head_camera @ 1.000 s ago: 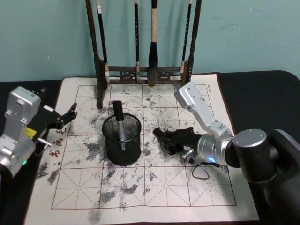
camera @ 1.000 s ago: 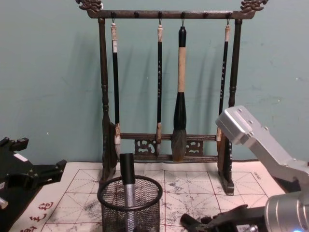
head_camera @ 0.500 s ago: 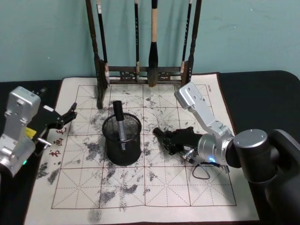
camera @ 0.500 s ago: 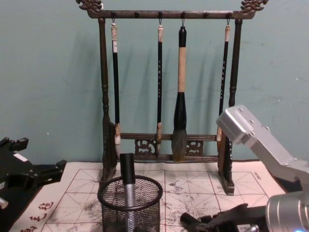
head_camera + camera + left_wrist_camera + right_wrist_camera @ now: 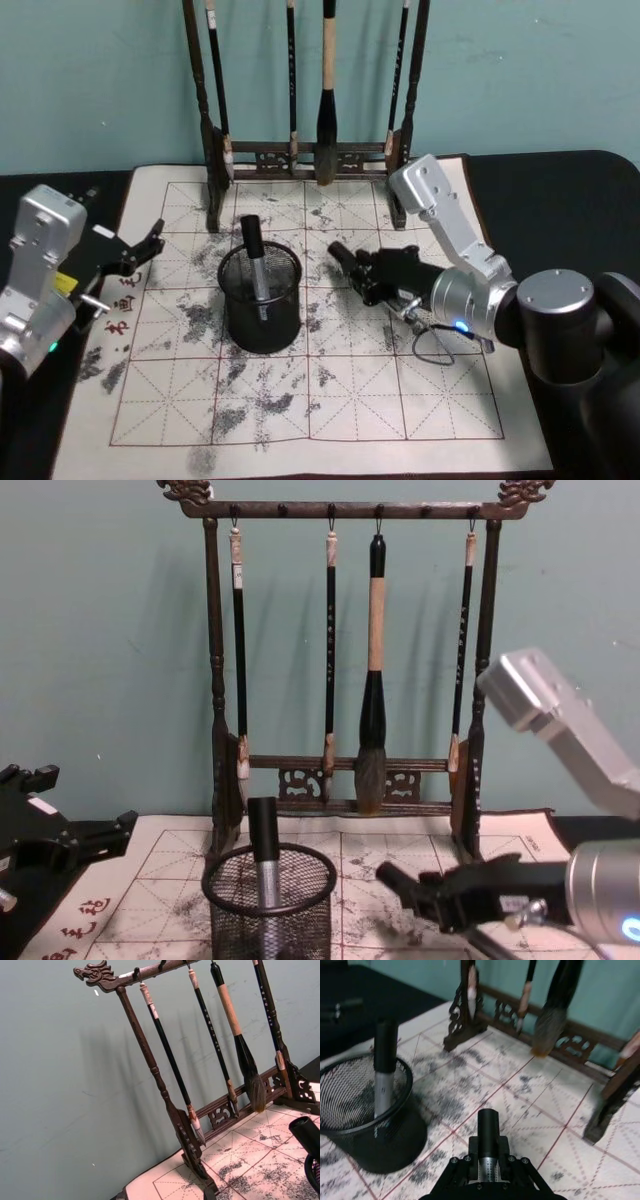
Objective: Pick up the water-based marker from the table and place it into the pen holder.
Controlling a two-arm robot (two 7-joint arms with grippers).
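On the far left, over the left edge of the paper mat (image 5: 350, 400), my left claw (image 5: 128, 268) hangs spread, with nothing between its fingers. Right of it, left of the mat's middle, stands the one pen holder (image 5: 262, 310), and one marker (image 5: 250, 240) stands upright in it, black cap clear of the rim. Behind it, along the mat's far edge, is one brush rack (image 5: 300, 155) with four brushes (image 5: 372, 730) hanging from its top bar. The mat between the holder and my left claw is bare, and so is its whole near half. A strip of open grid also lies between the holder and my right claw (image 5: 362, 272). That claw is pinching a second marker (image 5: 487, 1130) by its silver barrel. This marker's black cap sticks out past the fingertips, pointing left and a little far, towards the gap between the holder and the rack. The held marker is to the right of the holder, near it but apart from its rim. To the right, past the mat's edge, is black worktop (image 5: 560, 190).
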